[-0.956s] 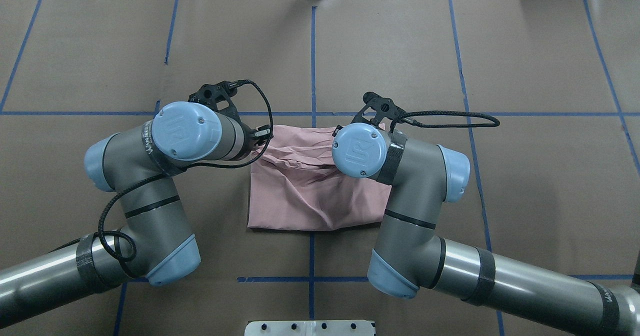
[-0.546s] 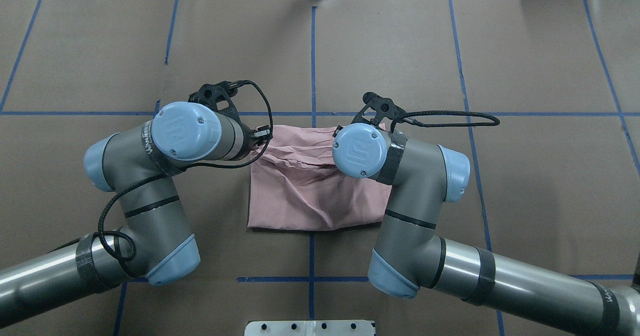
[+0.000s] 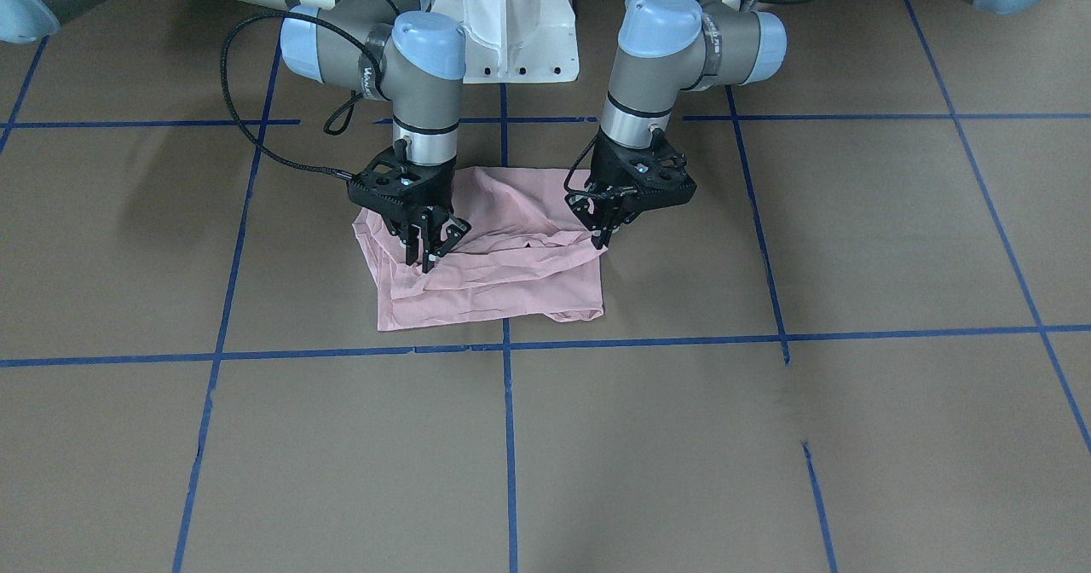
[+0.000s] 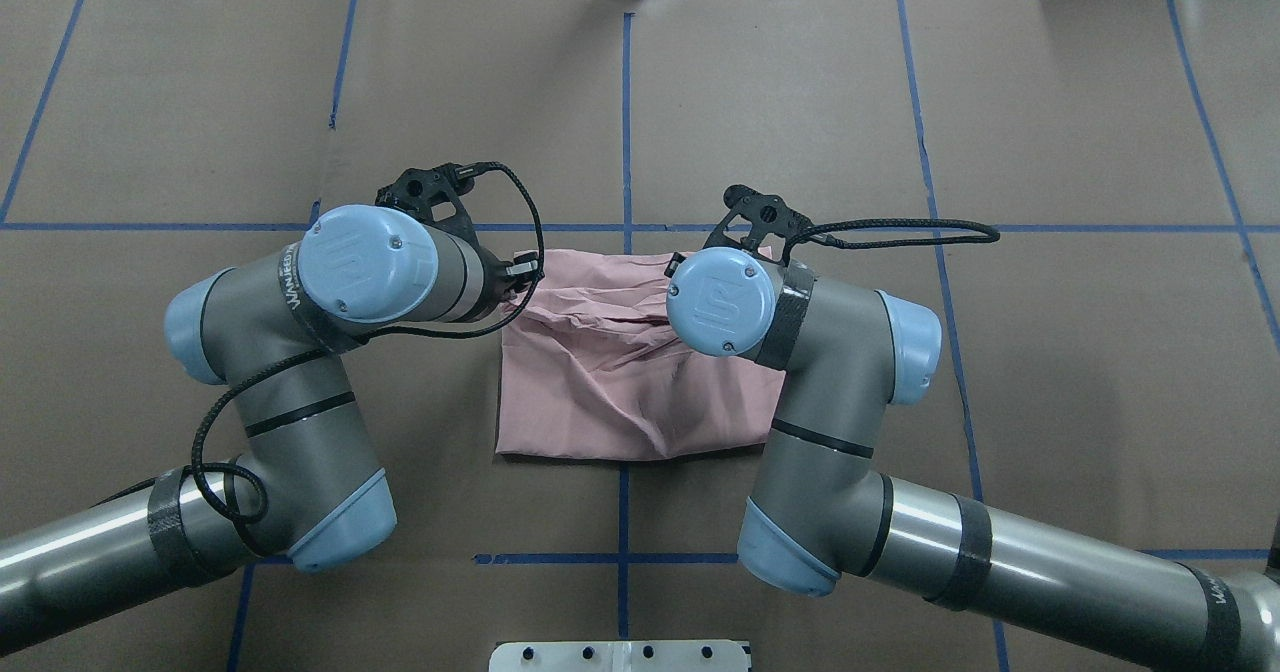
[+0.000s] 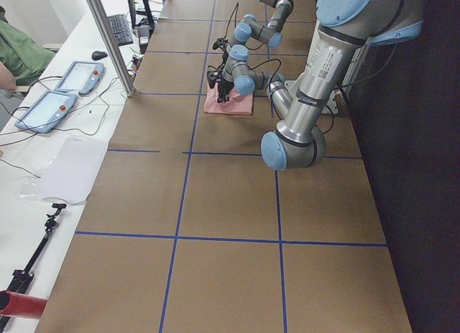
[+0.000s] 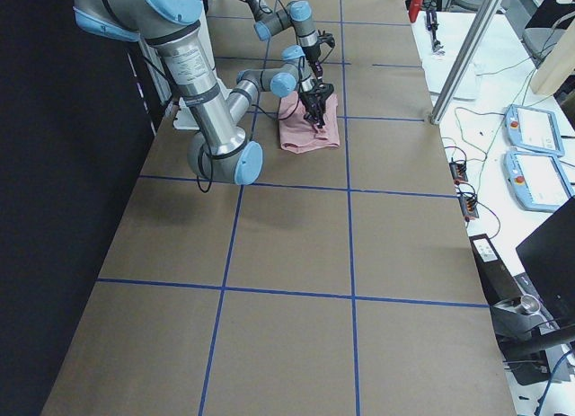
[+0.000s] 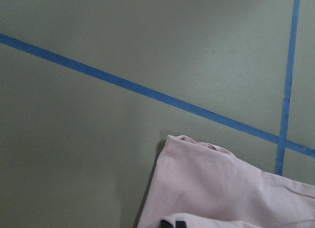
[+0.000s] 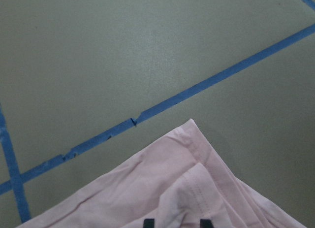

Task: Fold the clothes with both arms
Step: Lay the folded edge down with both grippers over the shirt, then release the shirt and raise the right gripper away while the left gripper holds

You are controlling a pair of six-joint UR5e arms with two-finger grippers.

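Open table [image 3: 597, 436] beyond T-shirt [image 3: 511, 287]; pedestal [image 3: 511, 27] close behind.

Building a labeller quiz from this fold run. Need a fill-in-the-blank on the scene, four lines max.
1. The shirt lying on the table is ____ in colour.
2. The tape lines across the table are ____.
3. In the front-facing view, the left gripper is to the view's ____ of the right gripper.
4. Number of grippers down at the shirt: ____.

Missing words: pink; blue; right; two.
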